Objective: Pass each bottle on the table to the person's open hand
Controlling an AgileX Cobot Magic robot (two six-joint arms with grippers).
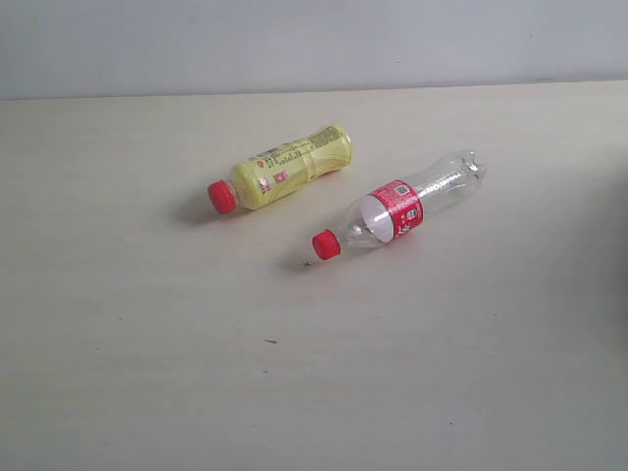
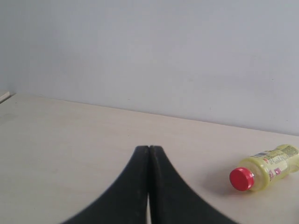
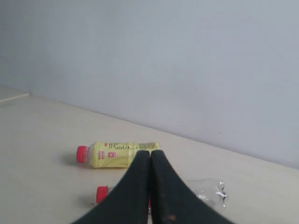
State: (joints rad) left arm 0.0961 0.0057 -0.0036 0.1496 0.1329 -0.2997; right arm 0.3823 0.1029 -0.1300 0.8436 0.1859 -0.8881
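The yellow bottle [image 1: 285, 169] is lying on its side toward the far middle of the tabletop [image 1: 137, 373], its red cap pointing to the left of the exterior view. Nearer and to the right, the clear bottle [image 1: 407, 206] with the red label is lying on its side too, cap aimed much the same way. The two are sitting close together but not touching. Those are the only bottles I am seeing, and neither is being held.

The left pincer [image 2: 149, 148] is hanging above bare tabletop with its black fingers pressed together and nothing between them, the yellow bottle lying off ahead of it. The right pincer [image 3: 150, 153] is pressed together and empty as well, looking across at both bottles. No open hand is showing in any view.

To my eye no pick is being lined up yet, with both pincers shut and held high. The next move is calling for one pincer to spread, come down across a bottle's round body and pinch it firmly, since a lying bottle is liable to roll from a glancing touch.
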